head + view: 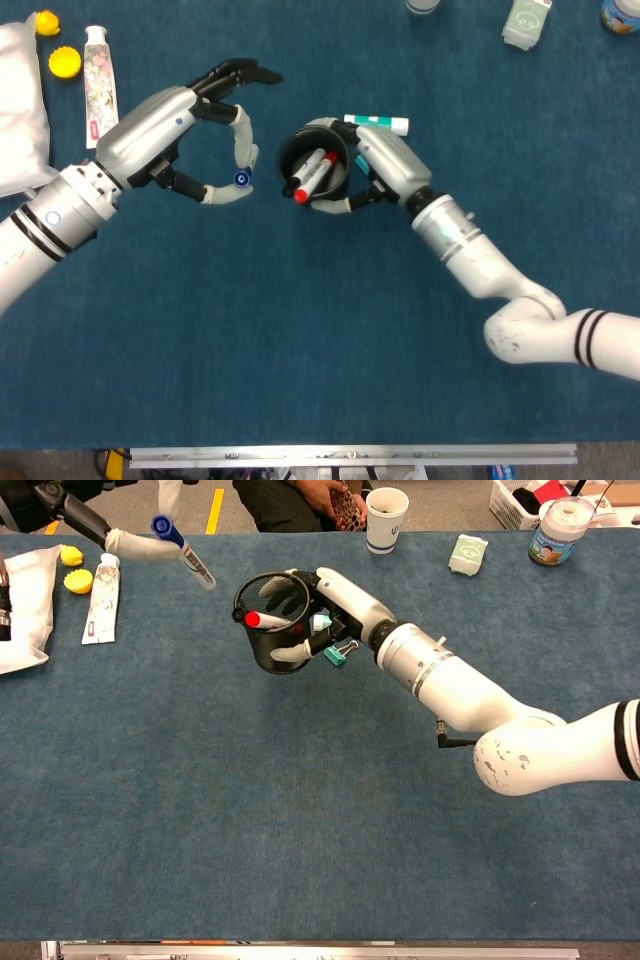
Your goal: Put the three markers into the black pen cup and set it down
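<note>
The right hand [385, 165] grips the black pen cup [314, 165], fingers wrapped around its mesh wall, and holds it tilted with the mouth turned toward the left arm. In the chest view the cup [272, 620] hangs clear above the blue table [300, 830]. Inside it lies a red-capped marker [312, 178], its cap [253, 619] poking out near the rim, with what looks like a second marker alongside it. A green-capped marker [378, 124] lies on the table just behind the cup and the right hand.

The left hand [205, 130] pinches a blue-capped marker [182, 551] between thumb and finger, the other fingers spread, and holds it up in the air just left of the cup's mouth, cap uppermost and barrel slanting down toward the cup.

At the far left of the table sit a white tube [98, 80], two yellow caps [64, 63] and a white bag [18, 110]. Along the far edge stand a paper cup [386, 518], a small pale green box [467, 555] and a jar [560, 530]
</note>
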